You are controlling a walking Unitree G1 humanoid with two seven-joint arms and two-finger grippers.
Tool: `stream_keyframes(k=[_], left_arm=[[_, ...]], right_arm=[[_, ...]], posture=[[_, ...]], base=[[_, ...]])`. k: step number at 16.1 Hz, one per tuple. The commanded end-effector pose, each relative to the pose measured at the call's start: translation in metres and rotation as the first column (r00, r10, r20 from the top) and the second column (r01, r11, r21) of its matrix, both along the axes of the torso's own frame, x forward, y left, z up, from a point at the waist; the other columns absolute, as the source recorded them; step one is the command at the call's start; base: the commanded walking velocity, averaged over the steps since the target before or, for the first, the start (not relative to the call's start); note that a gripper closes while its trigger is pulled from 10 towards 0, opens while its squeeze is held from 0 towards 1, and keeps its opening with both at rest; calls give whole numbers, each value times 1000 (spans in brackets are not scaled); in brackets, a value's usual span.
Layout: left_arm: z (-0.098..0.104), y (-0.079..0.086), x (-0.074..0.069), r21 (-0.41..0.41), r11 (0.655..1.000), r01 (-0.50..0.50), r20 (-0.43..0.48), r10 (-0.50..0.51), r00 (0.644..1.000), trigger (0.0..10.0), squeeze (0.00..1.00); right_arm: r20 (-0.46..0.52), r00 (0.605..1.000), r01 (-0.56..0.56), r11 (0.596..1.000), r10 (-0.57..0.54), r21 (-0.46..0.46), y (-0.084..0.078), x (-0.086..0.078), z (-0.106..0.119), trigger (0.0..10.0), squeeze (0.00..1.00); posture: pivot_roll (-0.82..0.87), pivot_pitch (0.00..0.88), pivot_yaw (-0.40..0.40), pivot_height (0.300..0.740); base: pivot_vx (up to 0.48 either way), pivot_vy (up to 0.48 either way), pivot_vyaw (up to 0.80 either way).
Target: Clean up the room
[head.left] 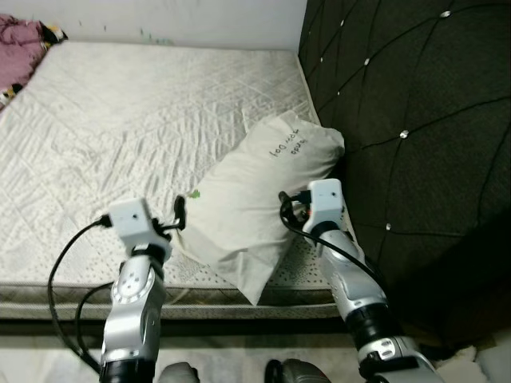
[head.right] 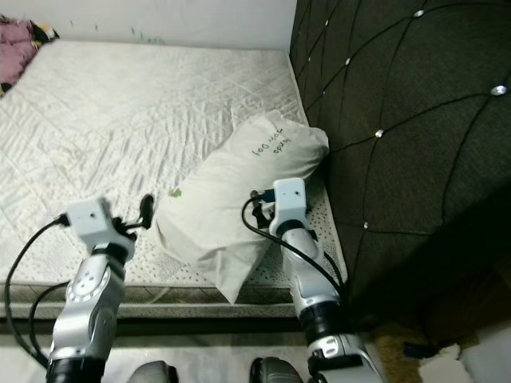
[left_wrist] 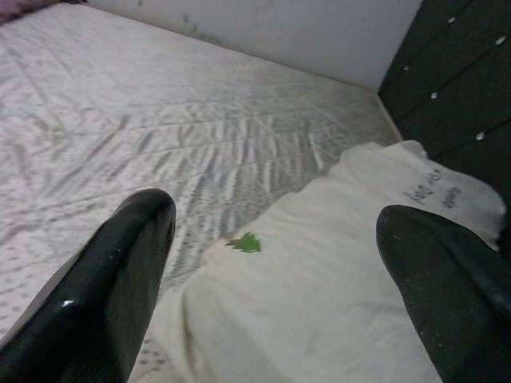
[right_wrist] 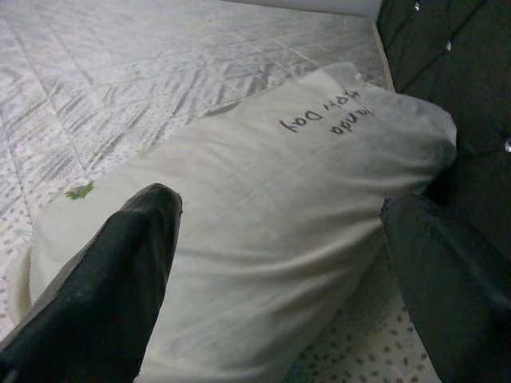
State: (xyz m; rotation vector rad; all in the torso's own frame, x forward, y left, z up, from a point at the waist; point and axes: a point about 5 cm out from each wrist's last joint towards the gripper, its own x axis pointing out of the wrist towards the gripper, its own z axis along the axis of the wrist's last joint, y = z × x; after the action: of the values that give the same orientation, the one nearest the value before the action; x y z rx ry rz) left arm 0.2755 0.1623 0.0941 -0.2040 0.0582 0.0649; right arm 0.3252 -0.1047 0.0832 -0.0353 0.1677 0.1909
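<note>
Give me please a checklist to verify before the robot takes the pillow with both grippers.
1. Left gripper open: ok, fingers wide apart in its wrist view.
2. Right gripper open: ok, fingers spread wide apart.
3. Grippers flank the pillow: ok, one at each long side.
4. Fingers touching the pillow: cannot tell.
5. Pillow fully on the mattress: not ok, its near corner hangs past the front edge.
6. Nothing lying on the pillow: ok, just a green mark and writing on the fabric.
</note>
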Motion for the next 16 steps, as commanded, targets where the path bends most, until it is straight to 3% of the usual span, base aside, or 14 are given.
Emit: stream_keyframes(k=[1,6,8,12,14,16], left_arm=[[1,-1,2,-2,1000,17,7,-17,1000,10000,0],[9,-5,11,-3,999,47,40,-46,998,10000,0],[10,-6,11,-3,999,47,32,-47,998,10000,0],[19,-1,13,36,999,31,51,-32,998,10000,0],[16,-1,10,27,999,27,45,-28,999,10000,0],[9,-4,6,80,997,18,21,-19,1000,10000,0]], right_arm=[[17,1000,16,1000,-16,-23,-3,3,5,10000,0],[-41,999,23,999,-24,-28,1,1,-6,10000,0],[-1,999,51,997,-51,55,-5,8,2,10000,0],[58,998,15,997,-19,70,4,5,16,10000,0],[63,998,12,998,-16,66,4,4,16,10000,0],[59,998,21,998,-25,66,0,5,16,10000,0]], posture=[[27,133,-80,740],[49,122,-54,740],[63,118,-40,740],[62,156,-34,740],[55,163,-46,740],[57,167,-51,740]], base=[[0,0,0],[0,0,0],[0,0,0],[0,0,0],[0,0,0],[0,0,-400]])
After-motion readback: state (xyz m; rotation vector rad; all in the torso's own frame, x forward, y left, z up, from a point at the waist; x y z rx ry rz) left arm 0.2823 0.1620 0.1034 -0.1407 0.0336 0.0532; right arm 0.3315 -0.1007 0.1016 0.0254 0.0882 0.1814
